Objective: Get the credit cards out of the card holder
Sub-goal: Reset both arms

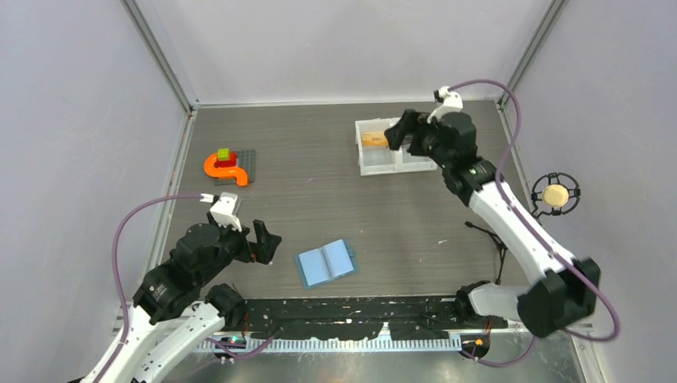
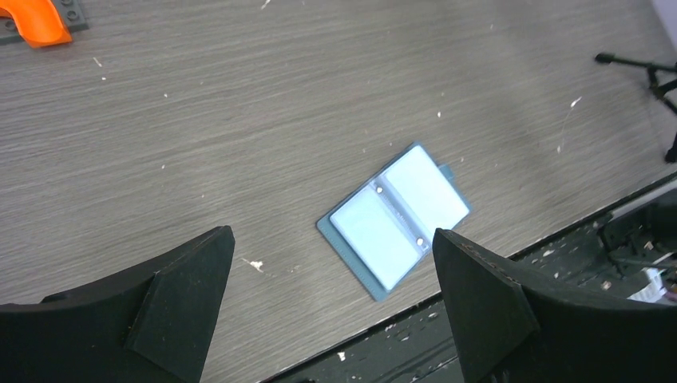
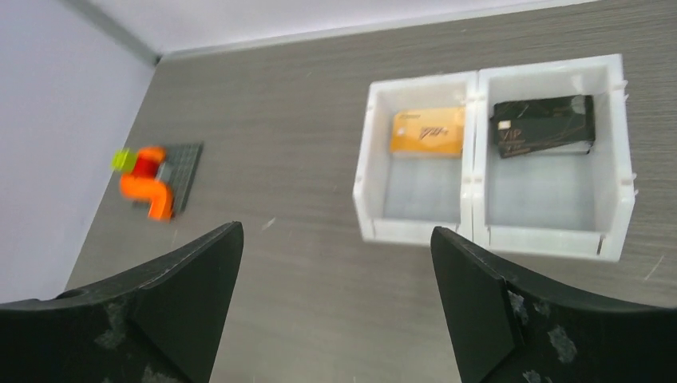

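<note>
The card holder (image 1: 326, 263) (image 2: 393, 217) is a light-blue wallet lying open and flat near the table's front edge. Its two inner panels face up and show no card. An orange-yellow credit card (image 3: 428, 132) (image 1: 372, 139) lies in the left compartment of the white tray (image 3: 415, 231). A dark credit card (image 3: 544, 126) with small markings lies in the right compartment. My right gripper (image 3: 335, 231) (image 1: 397, 132) hovers above the tray, open, with nothing between its fingers. Left of the card holder, my left gripper (image 2: 331, 235) (image 1: 267, 239) hangs open and holds nothing.
An orange curved toy piece (image 1: 225, 167) (image 3: 148, 187) sits on a dark baseplate at the back left. A round object on a black stand (image 1: 555, 194) is off the table's right side. A black strip (image 1: 351, 319) runs along the near edge.
</note>
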Action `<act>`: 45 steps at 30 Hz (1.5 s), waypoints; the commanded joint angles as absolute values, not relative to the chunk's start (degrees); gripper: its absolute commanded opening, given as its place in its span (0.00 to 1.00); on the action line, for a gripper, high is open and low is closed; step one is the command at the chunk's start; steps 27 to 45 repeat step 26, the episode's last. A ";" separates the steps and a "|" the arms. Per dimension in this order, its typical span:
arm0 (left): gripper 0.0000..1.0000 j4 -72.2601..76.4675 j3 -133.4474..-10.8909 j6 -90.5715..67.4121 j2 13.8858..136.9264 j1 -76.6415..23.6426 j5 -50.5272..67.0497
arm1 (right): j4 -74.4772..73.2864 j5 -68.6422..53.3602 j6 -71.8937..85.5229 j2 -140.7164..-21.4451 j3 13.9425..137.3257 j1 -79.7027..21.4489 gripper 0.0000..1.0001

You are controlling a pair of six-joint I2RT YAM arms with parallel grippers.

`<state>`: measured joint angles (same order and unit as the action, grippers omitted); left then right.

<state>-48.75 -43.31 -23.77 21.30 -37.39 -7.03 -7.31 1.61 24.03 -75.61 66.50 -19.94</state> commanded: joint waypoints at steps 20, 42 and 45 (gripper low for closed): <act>1.00 -36.56 -39.73 -29.87 13.38 -37.15 -12.60 | -6.75 -24.14 25.18 -35.93 37.19 -20.83 0.96; 1.00 -37.04 -39.83 -29.63 13.18 -37.12 -13.06 | -5.85 -24.82 25.57 -36.05 36.87 -20.83 0.95; 1.00 -37.04 -39.83 -29.63 13.18 -37.12 -13.06 | -5.85 -24.82 25.57 -36.05 36.87 -20.83 0.95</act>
